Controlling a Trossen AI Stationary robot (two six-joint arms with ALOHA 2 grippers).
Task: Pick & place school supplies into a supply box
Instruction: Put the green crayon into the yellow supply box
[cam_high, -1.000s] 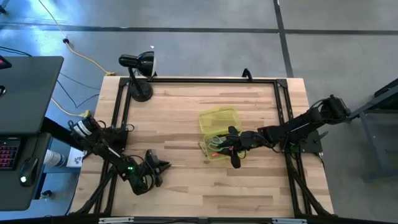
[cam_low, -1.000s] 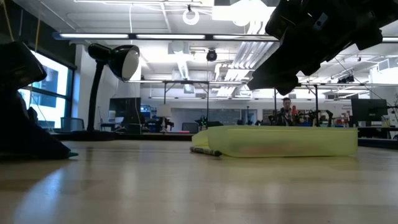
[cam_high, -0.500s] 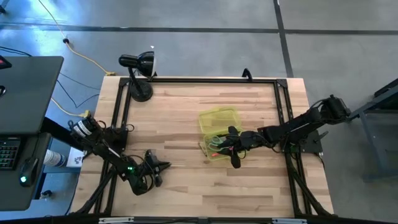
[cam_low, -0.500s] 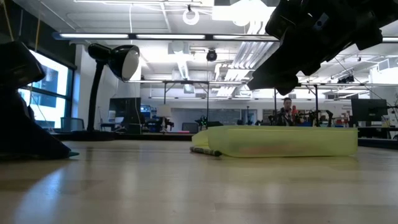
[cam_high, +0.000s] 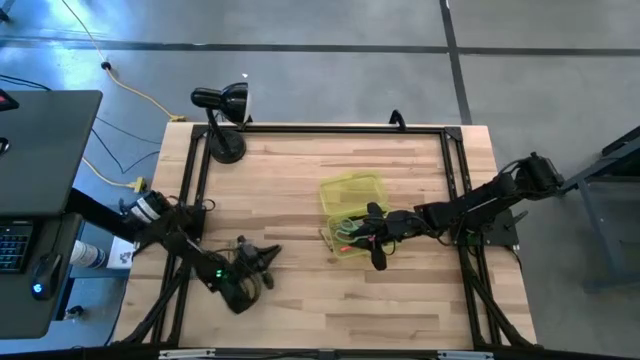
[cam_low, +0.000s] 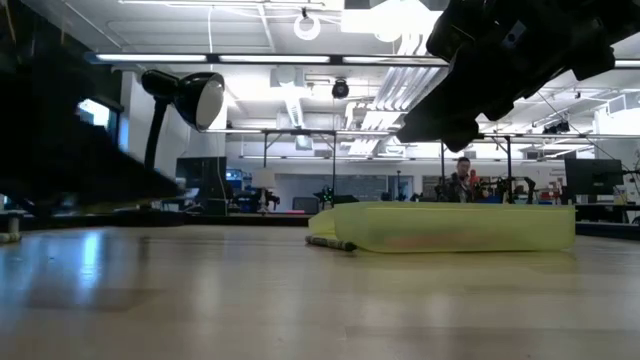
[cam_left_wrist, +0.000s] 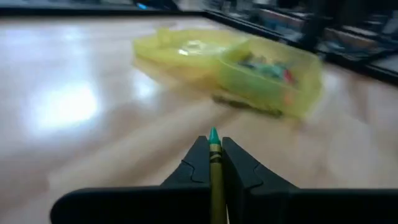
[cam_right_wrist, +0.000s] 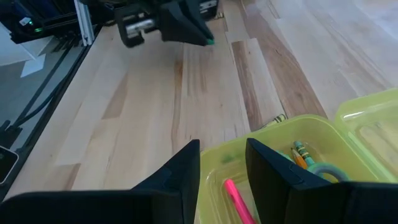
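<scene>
The supply box (cam_high: 352, 236) is translucent yellow-green and stands open mid-table, its lid (cam_high: 352, 188) laid back toward the far edge. Inside I see a pink marker (cam_right_wrist: 239, 201), a green scissors handle (cam_right_wrist: 321, 169) and pencils. A crayon lies on the table against the box's left side. My right gripper (cam_right_wrist: 222, 167) is open and hangs above the box's near-left rim without touching it. My left gripper (cam_high: 266, 259) is left of the box, above the table, shut on a yellow-green crayon (cam_left_wrist: 215, 163). My left gripper pinches the crayon between its two fingers (cam_left_wrist: 194, 163). The crayon lies along the fingers, and its teal tip (cam_left_wrist: 213, 135) sticks out past the fingertips toward the box. It is held about level and lifted clear of the table.
A black desk lamp (cam_high: 222, 118) stands at the table's far left corner. A black frame rail (cam_high: 455, 170) borders the table top. Bare wood lies between my left gripper and the box. A person (cam_low: 461, 178) stands far back in the room.
My left gripper has risen off the table and moved a little to the right, toward the box, carrying the crayon with it. My right gripper has stayed still above the box.
</scene>
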